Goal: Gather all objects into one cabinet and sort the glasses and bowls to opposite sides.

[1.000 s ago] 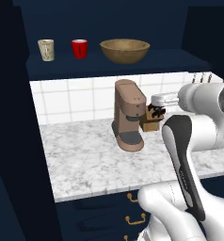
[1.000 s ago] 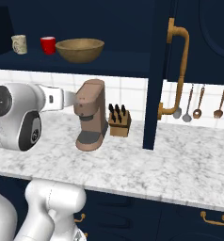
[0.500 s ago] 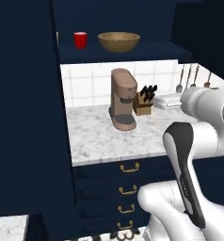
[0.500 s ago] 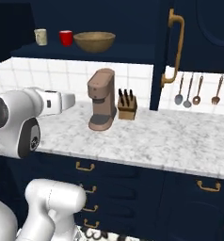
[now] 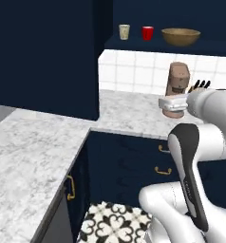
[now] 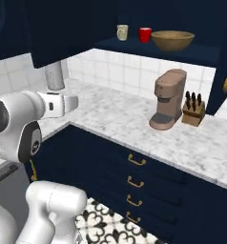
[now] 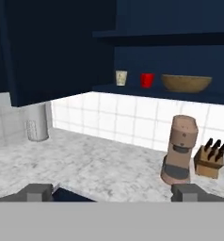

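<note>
on cabinet shelf (image 7: 132,90), left to right: 1 beige cup (image 7: 121,77), 1 red cup (image 7: 147,80), 1 wooden bowl (image 7: 186,83) | gripper (image 7: 114,192) spread wide, nothing in it | below: white-grey marble counter (image 7: 100,172), 1 coffee machine (image 7: 180,149), 1 knife block (image 7: 211,160), white tile wall (image 7: 128,120)

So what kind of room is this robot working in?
A kitchen, by the look of it, computer-rendered. A coffee machine and a knife block stand on a marble counter against white wall tiles, with navy drawers below and cups and a wooden bowl on a cabinet shelf above.
</note>
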Robot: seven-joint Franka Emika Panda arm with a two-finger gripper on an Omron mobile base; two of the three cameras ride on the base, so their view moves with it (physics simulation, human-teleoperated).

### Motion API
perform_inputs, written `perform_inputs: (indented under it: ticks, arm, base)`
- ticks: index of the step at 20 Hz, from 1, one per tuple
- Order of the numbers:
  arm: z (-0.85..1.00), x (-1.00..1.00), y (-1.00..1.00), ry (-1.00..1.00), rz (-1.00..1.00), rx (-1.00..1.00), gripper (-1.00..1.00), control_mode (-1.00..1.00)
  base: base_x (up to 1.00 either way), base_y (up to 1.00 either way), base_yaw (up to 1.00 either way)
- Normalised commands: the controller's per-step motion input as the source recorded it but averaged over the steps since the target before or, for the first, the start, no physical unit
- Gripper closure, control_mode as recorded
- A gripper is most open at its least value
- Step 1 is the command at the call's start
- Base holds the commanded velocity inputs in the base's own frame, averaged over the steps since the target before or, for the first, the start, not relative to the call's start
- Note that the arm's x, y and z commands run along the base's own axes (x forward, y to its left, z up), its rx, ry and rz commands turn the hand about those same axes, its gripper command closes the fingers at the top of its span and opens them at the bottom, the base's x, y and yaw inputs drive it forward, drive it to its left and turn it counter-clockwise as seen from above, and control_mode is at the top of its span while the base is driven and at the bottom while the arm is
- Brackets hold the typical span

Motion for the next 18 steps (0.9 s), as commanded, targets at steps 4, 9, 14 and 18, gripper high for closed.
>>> perform_inputs:
  ticks: [4,9,14,18]
  arm:
    - [0.00,0.00,0.00,0.00,0.00,0.00,-1.00,1.00]
    - [0.00,0.00,0.00,0.00,0.00,0.00,-1.00,1.00]
    - [0.00,0.00,0.00,0.00,0.00,0.00,-1.00,1.00]
    - [0.00,0.00,0.00,0.00,0.00,0.00,-1.00,1.00]
  base:
    - [-0.34,-0.33,0.70]
    - [-0.89,-0.54,0.59]
    - [-0.99,-0.35,0.46]
    - [-0.86,0.48,0.32]
